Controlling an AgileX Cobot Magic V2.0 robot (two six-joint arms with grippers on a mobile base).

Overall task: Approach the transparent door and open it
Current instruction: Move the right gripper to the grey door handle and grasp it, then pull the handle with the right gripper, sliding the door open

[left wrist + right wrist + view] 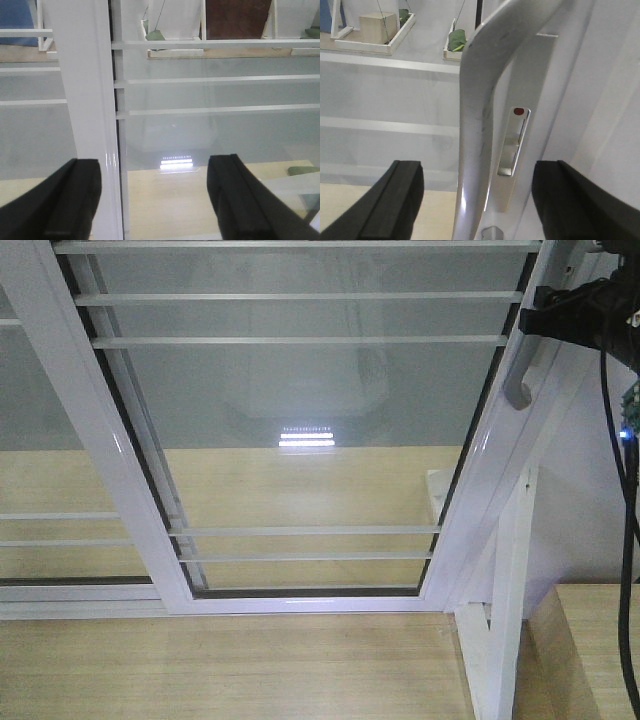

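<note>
1 white-framed transparent door (310, 420), 1 curved grey metal handle (477, 115), 1 handleless glass panel (40, 470). Right gripper (477, 200) spread around handle; left gripper (155, 200) spread.

Door glass (300, 410): clear, smooth, glossy; light is mirrored in it.
Door frame (500, 475): coated white, smooth, glossy.
Handle (477, 125): grey metal, satin sheen, faintly scuffed.
Floor (200, 660): pale wood grain, matt.
Right gripper fingers (395, 200): black, matt.

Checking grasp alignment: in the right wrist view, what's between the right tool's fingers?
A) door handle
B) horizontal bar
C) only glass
A: the handle rises between the fingers of the open right tool, with gaps either side.
</note>
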